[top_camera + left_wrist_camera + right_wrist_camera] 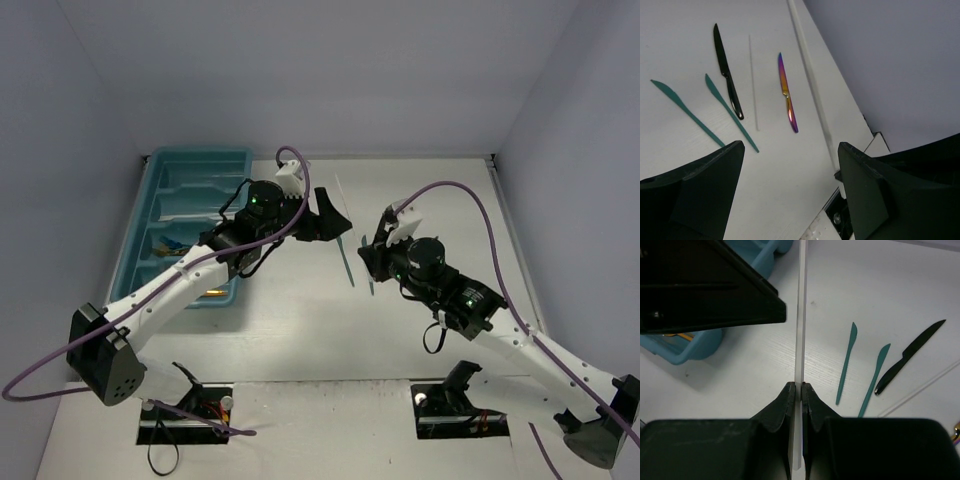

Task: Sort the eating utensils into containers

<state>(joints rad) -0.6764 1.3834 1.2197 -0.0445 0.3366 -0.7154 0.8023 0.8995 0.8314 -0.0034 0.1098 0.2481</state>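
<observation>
White and thin, the white utensil (801, 340) is lifted off the desk near one end, pinched edge-on between the pressed-together fingers of the right end effector (800, 390), with most of its length reaching toward the left arm. It looks light, stiff along its length and slick, so it could likely pivot in so narrow a grip. The free stretch just past the fingers seems the safest place for a second hold. Whether it is a knife or a handle I cannot tell.

The left end effector (790, 147) is spread wide and empty, one finger just beside the white strip. On the desk beyond lie a pair of teal knives (731, 112), a black knife (727, 75), a second white piece (754, 85) and an iridescent purple knife (787, 95), side by side and apart. The teal tray (200, 155) sits at the far left corner, and the left arm reaches across it.
</observation>
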